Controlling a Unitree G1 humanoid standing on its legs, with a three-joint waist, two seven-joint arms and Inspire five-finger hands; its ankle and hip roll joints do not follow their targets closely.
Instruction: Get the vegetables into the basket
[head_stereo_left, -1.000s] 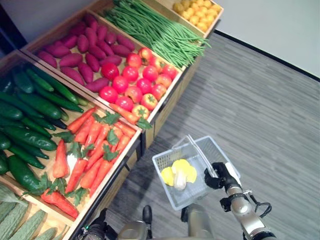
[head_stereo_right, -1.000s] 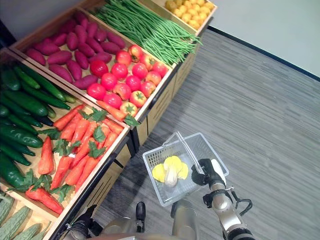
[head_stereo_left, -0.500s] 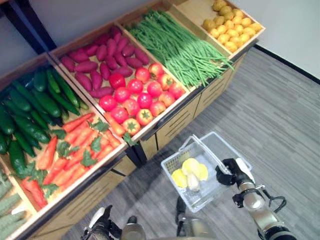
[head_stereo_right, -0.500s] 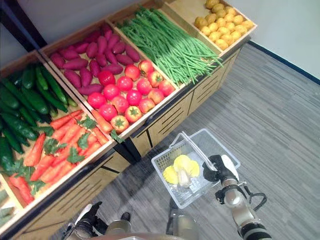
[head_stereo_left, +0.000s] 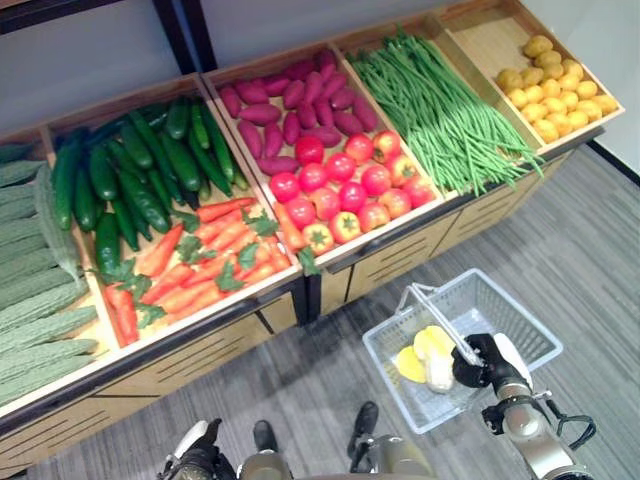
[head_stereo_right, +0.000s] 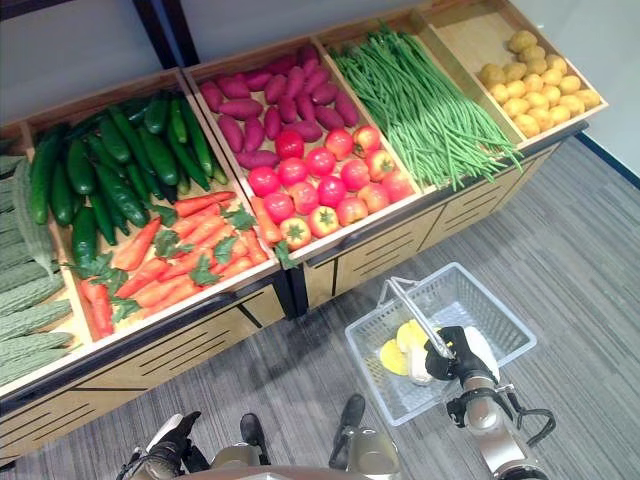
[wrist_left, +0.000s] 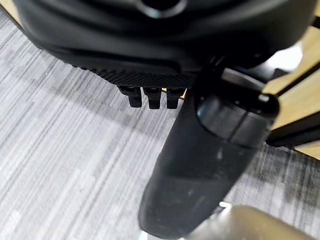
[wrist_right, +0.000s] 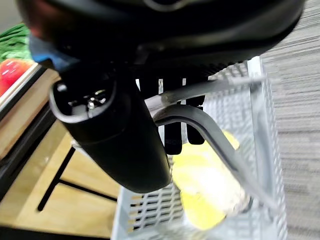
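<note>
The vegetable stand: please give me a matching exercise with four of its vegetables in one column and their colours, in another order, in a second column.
Things:
1. tomatoes
2. green beans
3. sweet potatoes
4. carrots

Colours:
A. purple
B. orange
C. red
D. green

Pairs: 1-C, 2-D, 3-A, 4-B
</note>
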